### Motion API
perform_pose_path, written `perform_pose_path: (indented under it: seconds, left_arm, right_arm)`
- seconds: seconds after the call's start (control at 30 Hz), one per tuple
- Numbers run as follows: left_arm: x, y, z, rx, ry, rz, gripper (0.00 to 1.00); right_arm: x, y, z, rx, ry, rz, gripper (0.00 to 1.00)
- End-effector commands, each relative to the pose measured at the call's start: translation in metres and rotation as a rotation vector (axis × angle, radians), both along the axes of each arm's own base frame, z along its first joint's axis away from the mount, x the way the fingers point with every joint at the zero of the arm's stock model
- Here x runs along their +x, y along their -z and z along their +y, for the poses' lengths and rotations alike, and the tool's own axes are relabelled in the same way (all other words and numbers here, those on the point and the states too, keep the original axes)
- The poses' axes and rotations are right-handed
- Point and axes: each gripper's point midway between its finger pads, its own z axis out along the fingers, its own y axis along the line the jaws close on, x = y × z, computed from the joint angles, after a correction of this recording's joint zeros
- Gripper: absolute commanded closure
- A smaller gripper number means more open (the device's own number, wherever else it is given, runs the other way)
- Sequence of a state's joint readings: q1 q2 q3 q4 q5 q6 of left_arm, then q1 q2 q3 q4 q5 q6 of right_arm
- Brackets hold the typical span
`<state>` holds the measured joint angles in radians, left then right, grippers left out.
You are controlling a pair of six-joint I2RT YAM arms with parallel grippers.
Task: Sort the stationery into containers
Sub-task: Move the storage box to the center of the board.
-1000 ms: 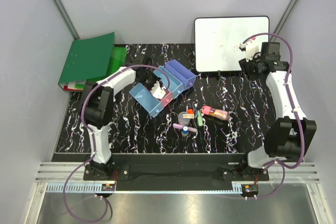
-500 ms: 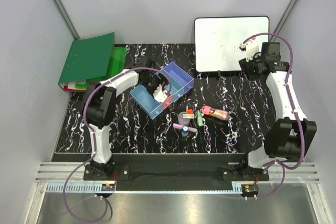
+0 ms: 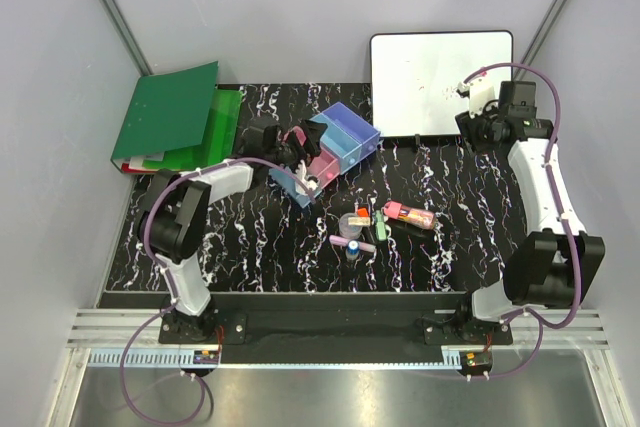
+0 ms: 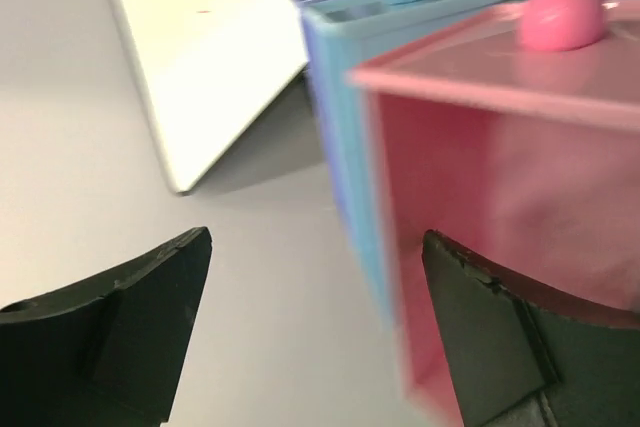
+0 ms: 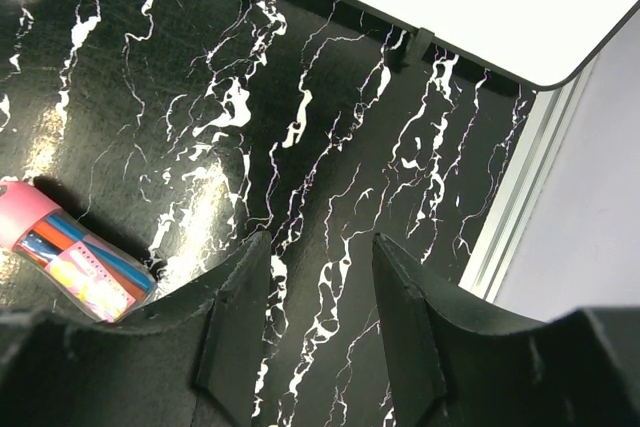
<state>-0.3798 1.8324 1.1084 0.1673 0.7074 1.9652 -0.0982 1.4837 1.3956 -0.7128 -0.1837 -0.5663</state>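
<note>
Sorting stationery (image 3: 378, 222): loose heap on the worktop (image 3: 450, 247), near the bins (image 3: 350, 135), to their right. Left fingers (image 4: 120, 332) spread, empty, just beside the pink bin (image 4: 520, 167), probably to reposition it. Right fingers (image 5: 235, 317) apart, empty, idling well right of the bins.

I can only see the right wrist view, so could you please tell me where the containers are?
Observer: The containers are bunched together left of centre on the table, at the tip of the left arm.
Operator: Thank you. Is the left tool gripping one?
Observer: No, the left tool is open, with the pink bin close by one finger.
Operator: And the other stationery?
Observer: The green pen lies loose just left of the pink-capped case of pens you can see.
</note>
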Motion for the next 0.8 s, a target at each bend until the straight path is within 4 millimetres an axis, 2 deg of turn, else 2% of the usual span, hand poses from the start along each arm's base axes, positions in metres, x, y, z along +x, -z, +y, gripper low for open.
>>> perform_pose_path:
  seconds: [0.0, 0.03, 0.1, 0.13, 0.23, 0.3, 0.33, 0.4, 0.43, 0.47, 0.5, 0.53, 0.57, 0.63, 0.77]
  left_arm:
    - [0.002, -0.088, -0.005, -0.056, 0.024, -0.454, 0.08]
    - [-0.005, -0.069, -0.002, -0.019, 0.034, -0.367, 0.09]
    - [-0.019, -0.054, 0.003, 0.046, 0.079, -0.332, 0.11]
    - [-0.030, -0.036, 0.005, 0.068, 0.098, -0.288, 0.11]
    - [-0.050, -0.017, 0.003, 0.093, 0.179, -0.265, 0.11]
    - [-0.048, -0.015, 0.003, 0.100, 0.174, -0.266, 0.11]
    - [-0.037, -0.025, 0.005, 0.107, 0.119, -0.303, 0.12]
    - [-0.031, -0.045, -0.001, 0.028, -0.029, -0.237, 0.14]
    - [-0.018, -0.057, 0.008, 0.024, -0.161, -0.221, 0.15]
    - [-0.025, -0.066, 0.002, -0.038, -0.231, -0.113, 0.16]
    - [-0.024, -0.068, 0.008, -0.020, -0.310, -0.021, 0.16]
    - [-0.033, -0.067, 0.003, -0.080, -0.377, 0.129, 0.16]
    - [-0.038, -0.073, 0.003, -0.104, -0.417, 0.193, 0.16]
    - [-0.054, -0.069, 0.005, -0.122, -0.504, 0.378, 0.17]
    - [-0.078, -0.071, 0.006, -0.154, -0.583, 0.573, 0.20]
  right_arm:
    - [-0.010, -0.017, 0.011, 0.041, -0.014, -0.040, 0.47]
    - [-0.010, -0.017, 0.013, 0.049, -0.019, -0.039, 0.47]
    - [-0.011, -0.021, 0.014, 0.060, -0.014, -0.046, 0.47]
    - [-0.011, -0.022, 0.015, 0.060, -0.015, -0.051, 0.47]
    - [-0.014, -0.030, 0.013, 0.045, -0.012, -0.068, 0.47]
    - [-0.017, -0.033, 0.011, 0.030, -0.015, -0.075, 0.47]
    - [-0.018, -0.035, 0.010, 0.022, -0.016, -0.079, 0.47]
    - [-0.021, -0.038, 0.009, 0.007, -0.022, -0.081, 0.47]
    - [-0.022, -0.039, 0.009, 0.004, -0.024, -0.084, 0.47]
    - [-0.022, -0.038, 0.009, 0.002, -0.026, -0.081, 0.47]
    - [-0.023, -0.037, 0.009, 0.005, -0.028, -0.079, 0.47]
    - [-0.022, -0.036, 0.010, 0.014, -0.024, -0.076, 0.48]
    - [-0.023, -0.032, 0.011, 0.021, -0.022, -0.065, 0.48]
    - [-0.024, -0.029, 0.013, 0.041, -0.016, -0.057, 0.48]
    - [-0.029, -0.022, 0.015, 0.047, -0.018, -0.041, 0.48]
